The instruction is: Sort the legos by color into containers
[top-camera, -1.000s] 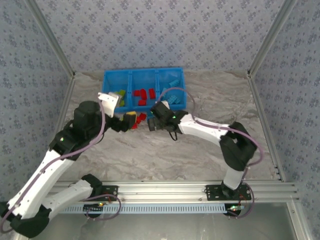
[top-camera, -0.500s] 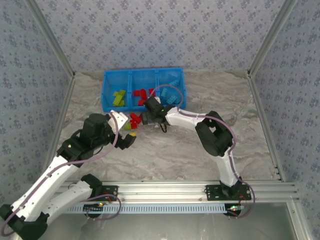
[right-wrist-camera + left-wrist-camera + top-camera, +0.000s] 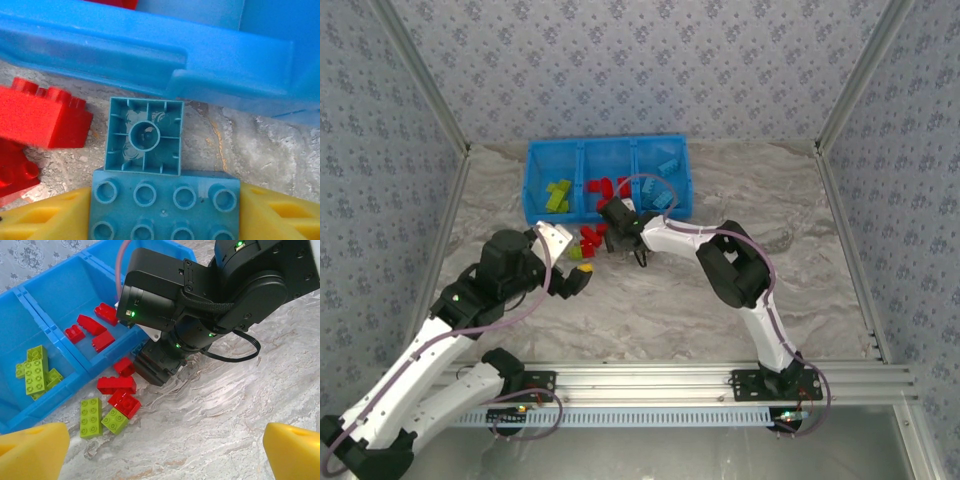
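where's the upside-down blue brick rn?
The upside-down brick sits mid right wrist view, on the table just outside the bin wall, red brick to its left, the right gripper's studded blue brick just below.

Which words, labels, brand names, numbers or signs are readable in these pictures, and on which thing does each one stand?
No text can be read anywhere.
On the studs of the light blue brick held by the right gripper, any embossing is too blurred to read.
On the blue bin, no label is seen.
On the right arm's black housing there are small green lights, but no lettering is seen.
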Controlling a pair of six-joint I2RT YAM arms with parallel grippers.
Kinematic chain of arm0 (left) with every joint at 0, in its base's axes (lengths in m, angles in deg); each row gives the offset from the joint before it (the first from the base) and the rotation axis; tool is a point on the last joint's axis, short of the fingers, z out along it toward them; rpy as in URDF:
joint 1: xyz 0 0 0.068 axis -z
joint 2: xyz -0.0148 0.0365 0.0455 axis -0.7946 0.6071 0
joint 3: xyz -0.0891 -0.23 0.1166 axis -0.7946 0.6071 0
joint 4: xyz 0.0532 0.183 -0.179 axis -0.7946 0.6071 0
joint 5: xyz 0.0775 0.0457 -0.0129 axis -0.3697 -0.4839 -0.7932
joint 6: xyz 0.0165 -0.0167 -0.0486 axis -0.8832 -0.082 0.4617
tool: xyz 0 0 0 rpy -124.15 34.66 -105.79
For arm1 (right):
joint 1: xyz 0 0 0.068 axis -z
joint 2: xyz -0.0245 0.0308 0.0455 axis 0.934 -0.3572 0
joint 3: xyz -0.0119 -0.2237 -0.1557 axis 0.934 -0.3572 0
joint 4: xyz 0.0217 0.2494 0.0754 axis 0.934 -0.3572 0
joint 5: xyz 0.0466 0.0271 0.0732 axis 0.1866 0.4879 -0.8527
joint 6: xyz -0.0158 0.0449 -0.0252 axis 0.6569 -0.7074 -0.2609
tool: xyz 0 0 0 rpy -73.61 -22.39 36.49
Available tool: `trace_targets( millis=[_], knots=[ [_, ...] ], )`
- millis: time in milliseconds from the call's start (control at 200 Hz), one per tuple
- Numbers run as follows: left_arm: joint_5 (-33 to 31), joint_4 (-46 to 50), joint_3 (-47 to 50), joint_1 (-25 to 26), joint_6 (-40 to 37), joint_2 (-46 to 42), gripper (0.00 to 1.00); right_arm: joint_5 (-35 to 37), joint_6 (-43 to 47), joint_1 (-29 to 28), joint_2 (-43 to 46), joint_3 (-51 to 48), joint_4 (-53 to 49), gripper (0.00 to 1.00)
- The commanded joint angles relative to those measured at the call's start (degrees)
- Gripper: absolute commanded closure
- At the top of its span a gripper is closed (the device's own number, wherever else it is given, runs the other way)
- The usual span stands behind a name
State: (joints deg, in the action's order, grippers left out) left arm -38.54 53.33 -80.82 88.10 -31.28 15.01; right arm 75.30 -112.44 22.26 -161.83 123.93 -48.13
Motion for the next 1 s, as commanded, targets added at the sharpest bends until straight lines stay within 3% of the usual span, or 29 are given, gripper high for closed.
trace_targets(
  millis=[0,120,270,355,460,525,730,994],
  knots=[
    [1.3,-2.8,0.7,0.1,1.4,-0.8,0.01,2.2,-0.8,-0.1,0.5,-1.1,-1.8,0.36],
    [1.4,-3.1,0.1,0.1,1.6,-0.6,0.01,2.5,-1.3,-0.1,5.2,-5.5,0.0,0.46],
    [0.8,-4.8,-0.4,0.1,5.1,-1.1,0.01,5.5,-1.1,-0.5,17.3,-13.6,2.6,0.49],
    [-2.7,-7.2,-0.3,0.1,11.6,-0.9,0.01,8.9,0.3,-0.3,24.7,-17.4,3.5,0.49],
    [-13.2,-5.7,-1.6,-0.2,26.0,1.4,0.01,10.1,4.2,2.9,30.5,-19.3,6.2,0.48],
    [-15.9,-2.0,-3.0,-1.9,33.5,3.9,0.02,8.4,6.0,7.1,28.9,-16.6,6.1,0.48],
    [-11.6,-1.1,-0.9,-6.1,45.4,7.6,0.04,3.0,10.6,15.0,16.5,-2.4,4.4,0.44],
    [-12.5,1.7,0.0,-6.4,56.2,11.5,0.05,-1.6,11.4,17.3,7.9,8.6,2.0,0.19]
  ],
)
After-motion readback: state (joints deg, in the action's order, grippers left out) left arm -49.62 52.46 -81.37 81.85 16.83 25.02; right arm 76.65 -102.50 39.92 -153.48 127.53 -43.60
